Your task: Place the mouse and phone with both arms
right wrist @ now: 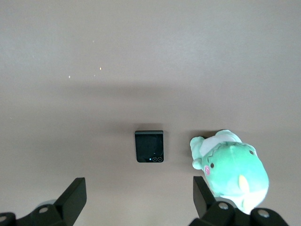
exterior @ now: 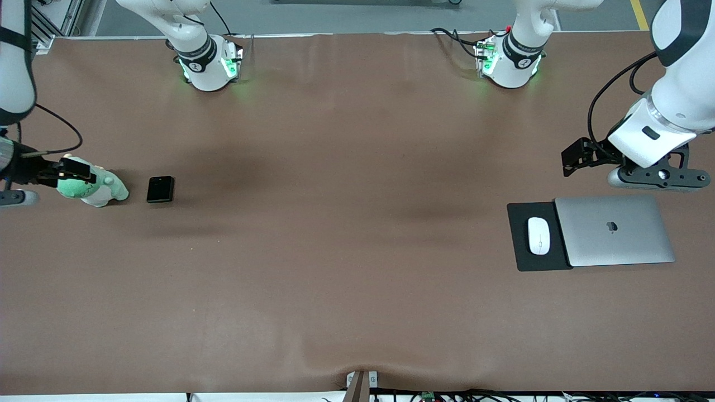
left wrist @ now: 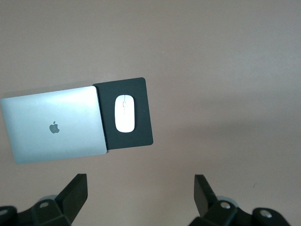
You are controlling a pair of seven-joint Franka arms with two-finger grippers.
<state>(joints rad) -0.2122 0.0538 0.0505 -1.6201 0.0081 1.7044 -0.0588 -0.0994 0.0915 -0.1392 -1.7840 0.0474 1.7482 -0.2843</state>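
Two Franka arms hover high over opposite ends of the brown table (exterior: pixel 335 279), neither lined up above its own target. The left gripper (left wrist: pixel 141 197) hangs with its jaws spread wide and empty over bare table just beside a closed silver laptop (exterior: pixel 614 230), toward the left arm's end of the table. The mouse (exterior: pixel 539 235) lies flat on a black mat (exterior: pixel 522 262) tucked against the laptop's edge, apparently parked where a hand would use it. An apple logo on the lid is the only marking legible anywhere.

At the right arm's end, the right gripper (right wrist: pixel 138 197) is likewise wide open and carrying nothing, above a green-and-white plush toy (exterior: pixel 95 190). The phone (exterior: pixel 160 189) rests face-down on the table just beside the toy, two small camera rings showing; no writing on it can be read.
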